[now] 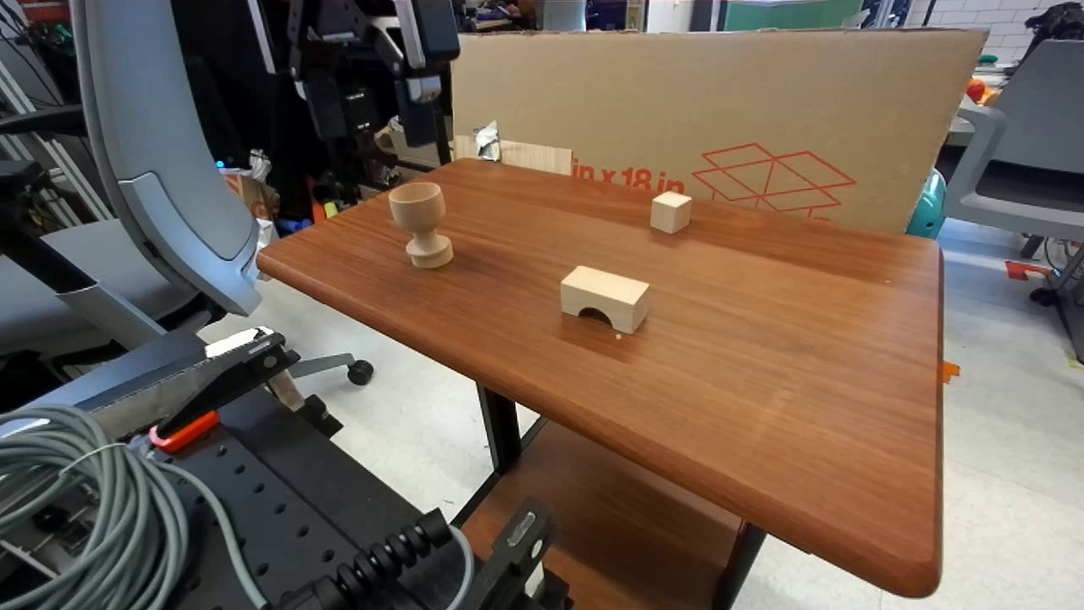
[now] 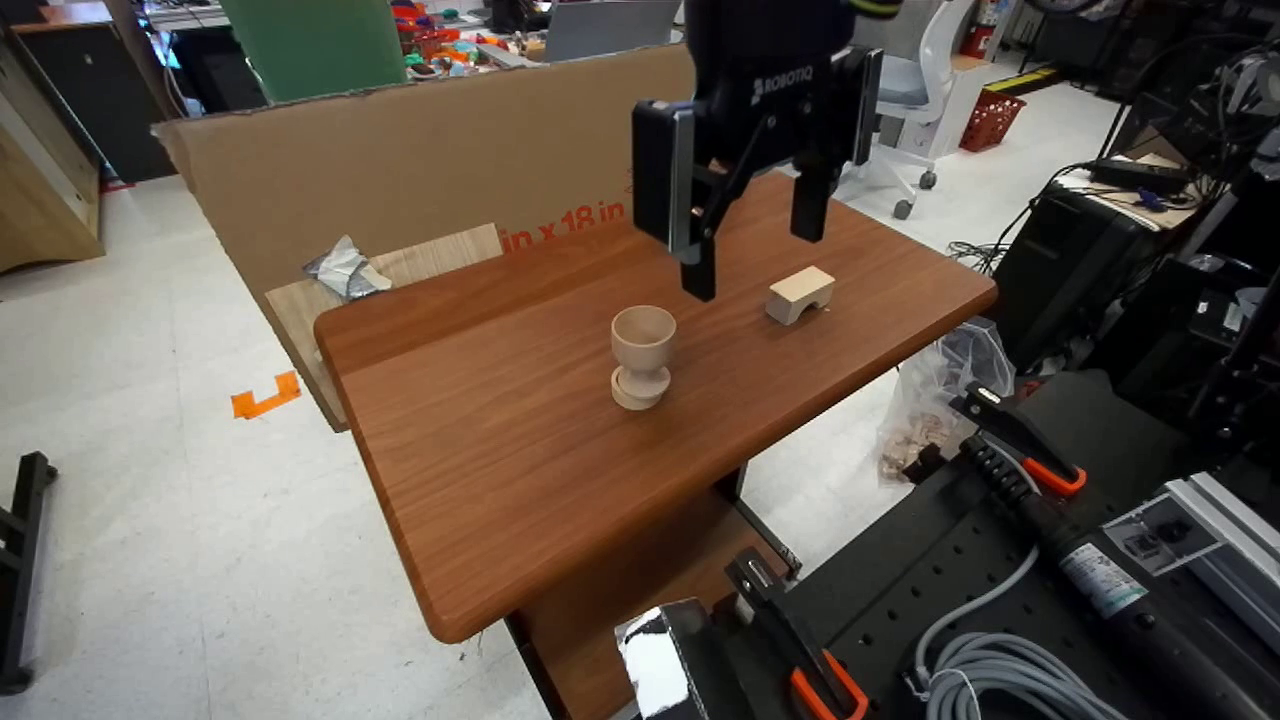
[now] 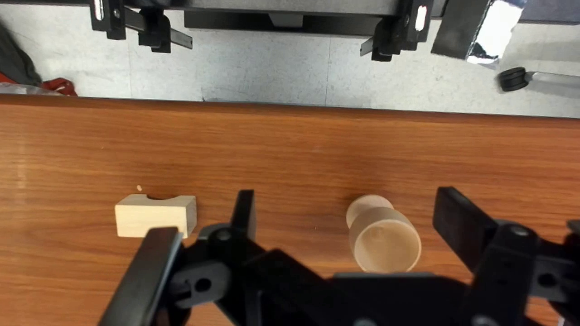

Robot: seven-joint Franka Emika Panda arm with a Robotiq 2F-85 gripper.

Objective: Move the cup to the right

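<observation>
Between the long edges of the counter (image 1: 788, 364), the cup (image 2: 643, 345) is standing upright, while the gripper (image 2: 754, 255) is hanging higher, empty, jaws spread wide, presumably for straddling it.

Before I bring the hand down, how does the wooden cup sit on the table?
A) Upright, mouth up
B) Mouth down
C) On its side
A, since both exterior views show the cup with its bowl opening upward and its foot on the table.
</observation>
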